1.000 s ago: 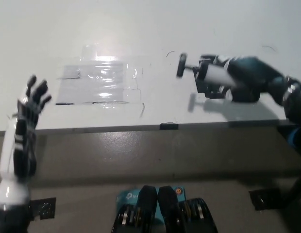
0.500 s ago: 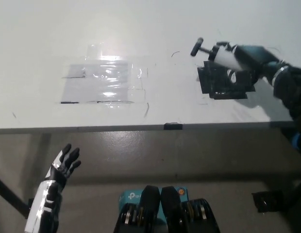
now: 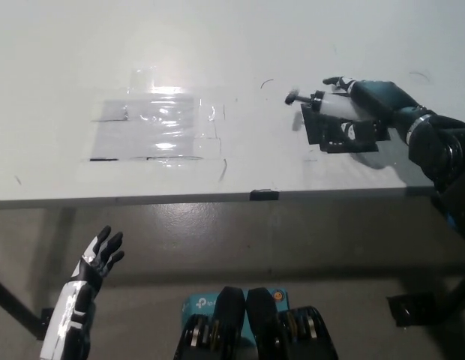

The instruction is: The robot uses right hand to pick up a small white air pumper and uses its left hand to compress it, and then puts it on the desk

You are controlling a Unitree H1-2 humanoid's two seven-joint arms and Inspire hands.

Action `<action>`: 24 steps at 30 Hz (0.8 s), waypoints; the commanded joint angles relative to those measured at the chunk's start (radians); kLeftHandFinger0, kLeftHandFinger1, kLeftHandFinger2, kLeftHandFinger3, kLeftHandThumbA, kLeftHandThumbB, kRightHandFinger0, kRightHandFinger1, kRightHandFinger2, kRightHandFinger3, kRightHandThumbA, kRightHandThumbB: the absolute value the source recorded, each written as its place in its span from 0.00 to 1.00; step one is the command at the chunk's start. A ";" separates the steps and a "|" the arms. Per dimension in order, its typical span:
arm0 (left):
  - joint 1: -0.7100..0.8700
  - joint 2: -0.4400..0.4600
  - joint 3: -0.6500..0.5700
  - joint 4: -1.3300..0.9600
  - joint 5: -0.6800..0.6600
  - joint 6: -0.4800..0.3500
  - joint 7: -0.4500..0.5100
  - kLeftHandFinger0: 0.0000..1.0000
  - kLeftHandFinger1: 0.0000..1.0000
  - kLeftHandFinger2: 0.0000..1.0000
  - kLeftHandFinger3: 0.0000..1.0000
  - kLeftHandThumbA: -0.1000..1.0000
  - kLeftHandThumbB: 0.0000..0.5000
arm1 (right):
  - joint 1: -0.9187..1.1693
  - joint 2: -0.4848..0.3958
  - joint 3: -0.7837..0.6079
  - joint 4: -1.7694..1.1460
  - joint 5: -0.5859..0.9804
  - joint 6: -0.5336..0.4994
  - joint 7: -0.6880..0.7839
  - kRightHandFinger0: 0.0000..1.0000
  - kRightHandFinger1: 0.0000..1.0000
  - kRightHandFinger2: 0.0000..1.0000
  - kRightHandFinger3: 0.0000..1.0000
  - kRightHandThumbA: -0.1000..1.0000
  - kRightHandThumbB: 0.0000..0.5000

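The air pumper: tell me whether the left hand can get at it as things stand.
Probably not without a big move. The left hand hangs open below the desk edge, while the air pumper sits far across on the desk, under the right hand.

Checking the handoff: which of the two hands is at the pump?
The black right hand, over the desk and on the white pump. The white left hand hangs open below the desk edge.

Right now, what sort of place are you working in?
Probably a lab or test bench: a bare white desk with clear tape stuck on it, grey floor below, and only the pump out.
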 commanded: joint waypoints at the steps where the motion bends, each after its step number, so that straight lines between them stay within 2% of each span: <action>1: -0.010 0.021 0.007 -0.013 -0.008 -0.033 -0.012 1.00 1.00 1.00 1.00 1.00 0.39 | -0.031 -0.021 0.008 -0.040 0.030 -0.019 0.052 1.00 1.00 1.00 1.00 0.75 0.86; 4: -0.015 0.022 0.012 -0.019 -0.006 -0.021 -0.009 1.00 1.00 1.00 1.00 1.00 0.38 | -0.025 -0.025 0.005 -0.061 0.020 -0.029 0.016 1.00 1.00 1.00 1.00 0.82 0.95; 12: -0.027 0.031 0.017 -0.020 -0.005 -0.006 -0.009 1.00 1.00 1.00 1.00 0.98 0.34 | 0.001 -0.032 -0.036 -0.127 0.059 -0.032 0.014 1.00 1.00 1.00 1.00 0.92 0.96; 14: -0.037 0.032 0.020 -0.021 -0.004 -0.003 -0.006 1.00 1.00 1.00 1.00 0.97 0.34 | -0.002 -0.032 -0.062 -0.143 0.091 -0.059 0.003 1.00 1.00 1.00 1.00 0.91 0.91; 17: -0.046 0.027 0.020 -0.018 -0.008 0.001 -0.004 1.00 1.00 1.00 1.00 0.98 0.33 | 0.005 -0.055 -0.103 -0.243 0.122 -0.057 0.009 1.00 1.00 1.00 1.00 1.00 0.86; 20: -0.053 0.029 0.021 -0.007 -0.012 -0.001 -0.006 1.00 1.00 1.00 1.00 0.98 0.32 | 0.065 -0.059 -0.182 -0.409 0.223 -0.043 0.028 1.00 1.00 1.00 1.00 1.00 0.78; 22: -0.080 0.027 0.022 0.012 -0.014 0.003 -0.004 1.00 1.00 1.00 1.00 0.98 0.26 | 0.137 -0.056 -0.231 -0.589 0.287 -0.003 0.048 1.00 1.00 1.00 1.00 1.00 0.75; 24: -0.096 0.030 0.026 0.028 -0.023 0.011 -0.005 1.00 1.00 1.00 1.00 0.98 0.21 | 0.225 -0.043 -0.260 -0.737 0.314 0.016 0.033 1.00 1.00 1.00 1.00 1.00 0.79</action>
